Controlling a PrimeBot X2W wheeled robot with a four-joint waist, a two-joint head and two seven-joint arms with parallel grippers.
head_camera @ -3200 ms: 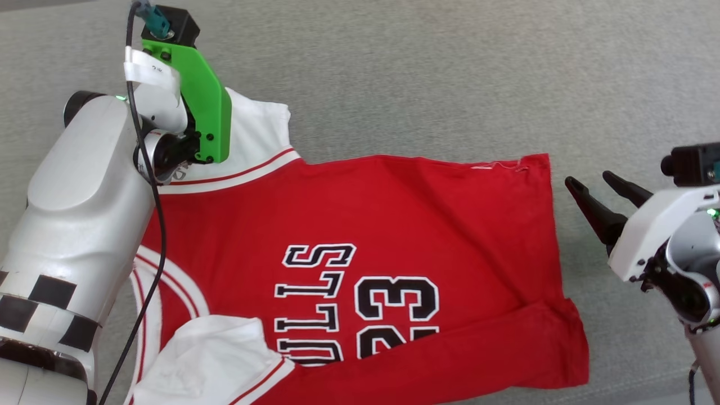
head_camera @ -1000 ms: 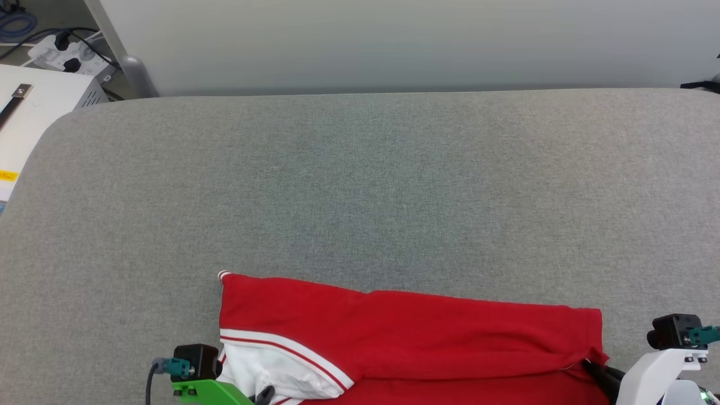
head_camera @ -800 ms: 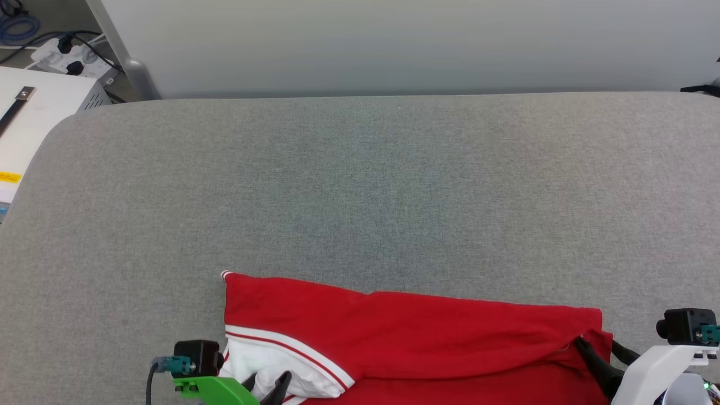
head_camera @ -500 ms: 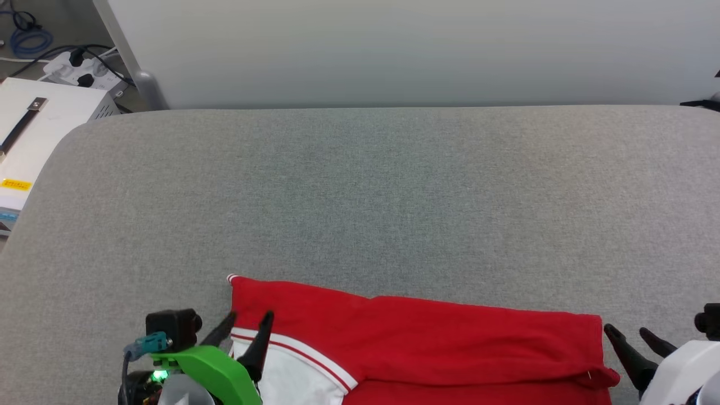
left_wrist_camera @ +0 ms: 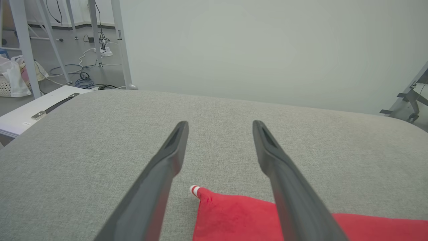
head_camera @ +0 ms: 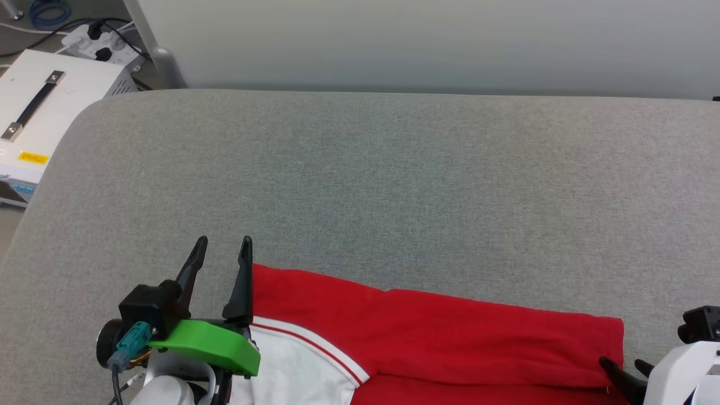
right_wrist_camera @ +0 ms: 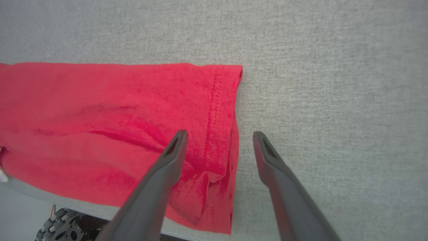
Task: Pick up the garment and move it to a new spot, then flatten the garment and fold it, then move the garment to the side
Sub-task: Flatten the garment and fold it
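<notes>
At the far left, off the grey padded surface (head_camera: 394, 185), stands a white box (head_camera: 50, 107) with a black handle and a small yellow label (head_camera: 32, 157); its print is too small to read.

The left gripper (head_camera: 223, 244) hovers over the near-left part of the surface, its two dark fingers spread apart and holding nothing. In the left wrist view the striped corner (left_wrist_camera: 194, 190) of the garment (head_camera: 450, 337) shows low in the gap between those fingers, so the cloth lies just below and to the right of them.

The garment rests along the near edge of the surface as a long red band, with its long axis running left to right from one gripper to the other. A white sleeve part (head_camera: 292, 371) with red-and-white trim sits at its near-left end. No lettering or number shows on the cloth.

At the right end, the right gripper (head_camera: 620, 364) is also spread and empty. In the right wrist view the stitched hem (right_wrist_camera: 214, 110) falls between its fingers, one finger over red cloth and the other over bare grey.

Each arm is nearest its own end, so a two-ended grasp looks likely to come next, with the left taking the striped corner and the right taking the hem
</notes>
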